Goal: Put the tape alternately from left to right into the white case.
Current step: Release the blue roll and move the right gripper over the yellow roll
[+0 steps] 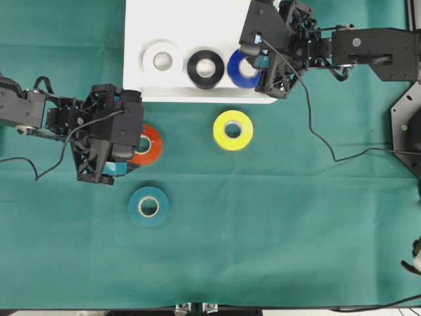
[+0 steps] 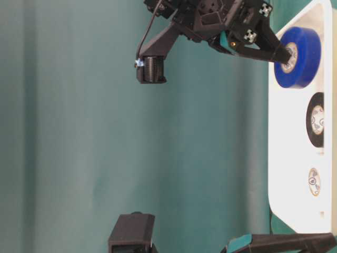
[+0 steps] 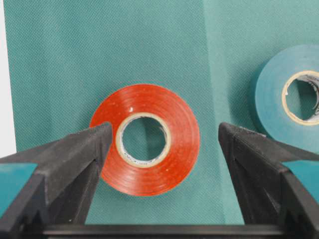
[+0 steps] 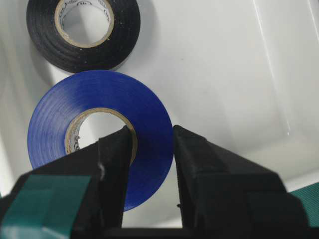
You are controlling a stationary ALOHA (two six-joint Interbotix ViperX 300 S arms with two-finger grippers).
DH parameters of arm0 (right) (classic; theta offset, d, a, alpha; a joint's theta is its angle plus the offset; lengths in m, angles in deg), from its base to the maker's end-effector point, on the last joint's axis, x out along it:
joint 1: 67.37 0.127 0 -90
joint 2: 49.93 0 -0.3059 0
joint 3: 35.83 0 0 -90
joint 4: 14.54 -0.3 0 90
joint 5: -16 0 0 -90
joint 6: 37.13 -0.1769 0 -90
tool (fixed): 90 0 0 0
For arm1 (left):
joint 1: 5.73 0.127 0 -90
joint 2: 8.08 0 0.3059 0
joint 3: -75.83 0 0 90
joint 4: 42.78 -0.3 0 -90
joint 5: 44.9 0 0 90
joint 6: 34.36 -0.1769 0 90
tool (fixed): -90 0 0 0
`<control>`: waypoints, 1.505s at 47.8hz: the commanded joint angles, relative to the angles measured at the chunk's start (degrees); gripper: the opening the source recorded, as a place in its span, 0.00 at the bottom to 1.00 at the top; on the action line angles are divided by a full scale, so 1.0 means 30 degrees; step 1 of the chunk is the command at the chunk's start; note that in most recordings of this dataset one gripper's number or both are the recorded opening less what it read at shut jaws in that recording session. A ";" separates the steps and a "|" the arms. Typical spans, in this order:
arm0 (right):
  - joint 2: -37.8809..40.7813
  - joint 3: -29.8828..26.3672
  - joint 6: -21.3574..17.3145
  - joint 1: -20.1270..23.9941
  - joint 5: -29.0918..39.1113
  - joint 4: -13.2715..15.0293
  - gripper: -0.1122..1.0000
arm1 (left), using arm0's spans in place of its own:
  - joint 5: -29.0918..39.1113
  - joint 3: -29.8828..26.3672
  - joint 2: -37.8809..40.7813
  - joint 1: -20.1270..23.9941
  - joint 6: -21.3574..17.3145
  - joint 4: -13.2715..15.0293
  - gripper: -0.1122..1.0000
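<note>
The right gripper (image 4: 152,149) is clenched on the blue roll (image 4: 99,132), 1 finger inside its core and 1 outside, holding it tilted in the white case (image 1: 197,20) just beside the black roll (image 1: 205,68). The white roll (image 1: 162,60) lies beyond the black one. Below the case, the left gripper (image 3: 162,144) stands spread wide around the red-orange roll (image 3: 144,139), not touching it.

The red-orange roll lies ahead of my left gripper (image 3: 159,144) — only the teal roll (image 3: 291,94) crowds its right finger.
</note>
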 commanded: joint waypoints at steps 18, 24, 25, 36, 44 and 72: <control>-0.0176 -0.0264 -0.0059 -0.0088 -0.0176 0.0088 0.33 | -0.0146 -0.0176 -0.0293 -0.0088 0.0879 0.0000 0.84; -0.0176 -0.0264 -0.0059 -0.0088 -0.0176 0.0088 0.33 | -0.0146 -0.0176 -0.0293 -0.0088 0.0879 0.0000 0.84; -0.0176 -0.0264 -0.0059 -0.0088 -0.0176 0.0088 0.33 | -0.0146 -0.0146 -0.0293 -0.0088 0.0879 0.0000 0.84; -0.0176 -0.0205 -0.0029 -0.0088 -0.0117 0.0088 0.33 | -0.0146 -0.0176 -0.0293 -0.0088 0.0879 0.0000 0.83; -0.0264 -0.0205 -0.0029 -0.0088 -0.0088 0.0088 0.54 | -0.0146 -0.0176 -0.0293 -0.0088 0.0908 0.0000 0.83; -0.1055 -0.0088 -0.0029 0.0645 -0.0088 0.0088 0.76 | -0.0146 -0.0205 -0.0293 -0.0205 0.0937 0.0029 0.83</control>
